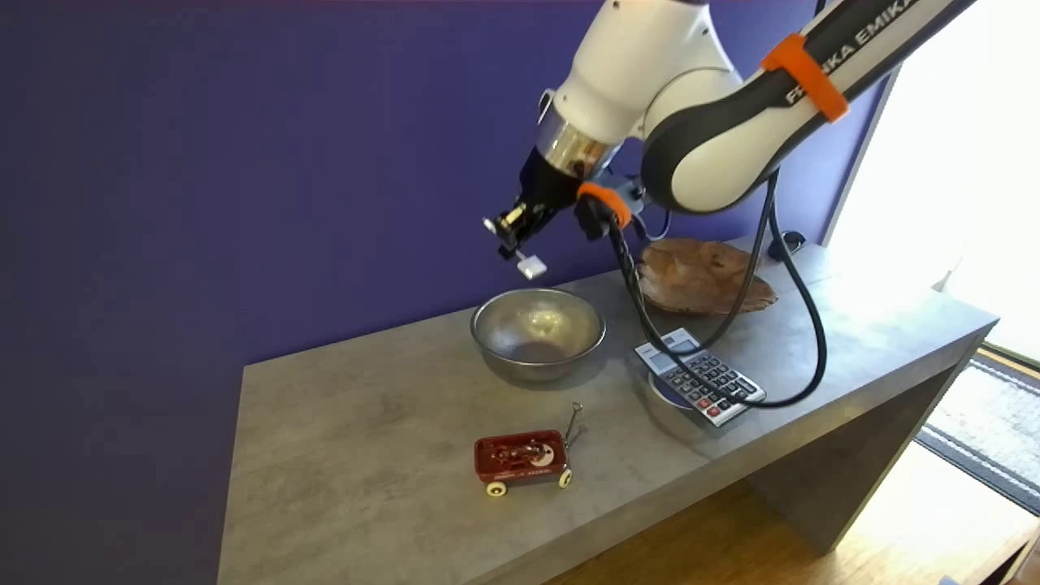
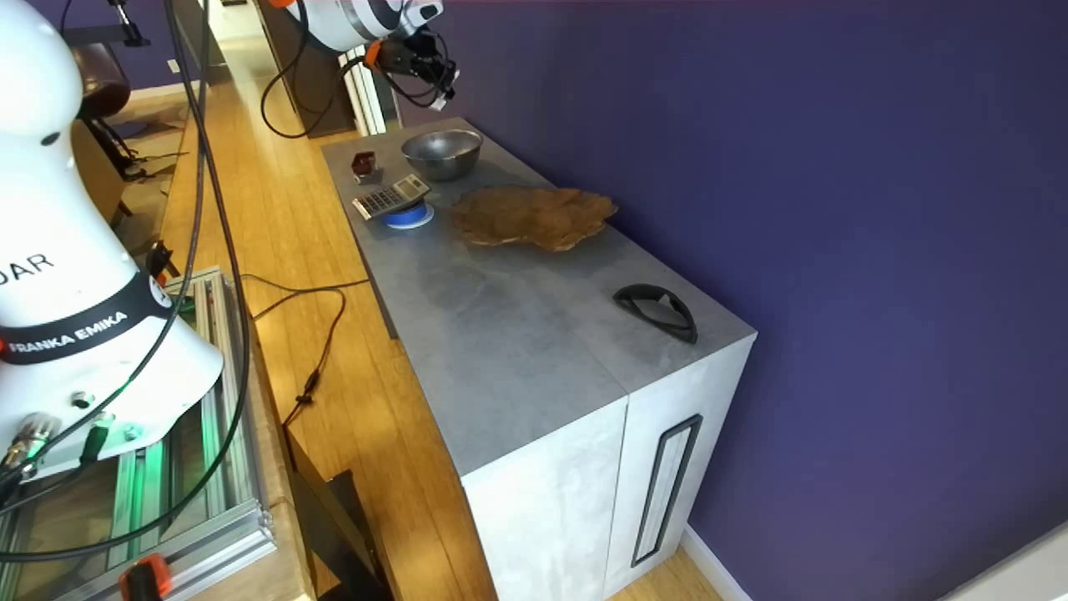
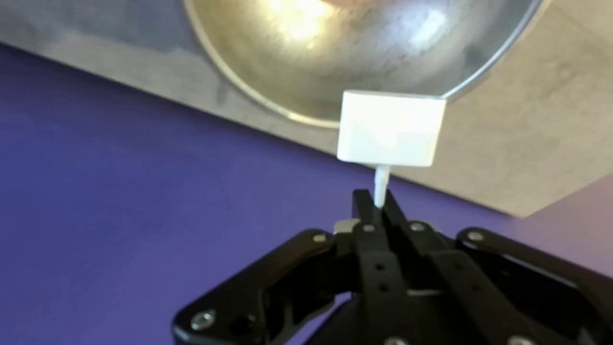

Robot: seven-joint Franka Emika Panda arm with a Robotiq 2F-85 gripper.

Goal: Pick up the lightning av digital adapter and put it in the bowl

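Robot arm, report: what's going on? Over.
Hand shut on the cord of the adapter. Adapter aloft, not in wooden bowl yet. Silver bowl lower down, perhaps in the way if descending.

A grey countertop (image 1: pixel 349 439) runs along a purple wall (image 1: pixel 244 162). Near the centre of an exterior view sits a round, shiny metal bowl (image 1: pixel 538 335); below it stands a small red toy wagon (image 1: pixel 520 465) with cream wheels and a thin raised handle. In an exterior view, upper left of centre, a grey calculator (image 2: pixel 390 198) rests tilted on a round blue-and-white item (image 2: pixel 407 217) — and right of centre lies a curved black frame (image 2: pixel 642 292).
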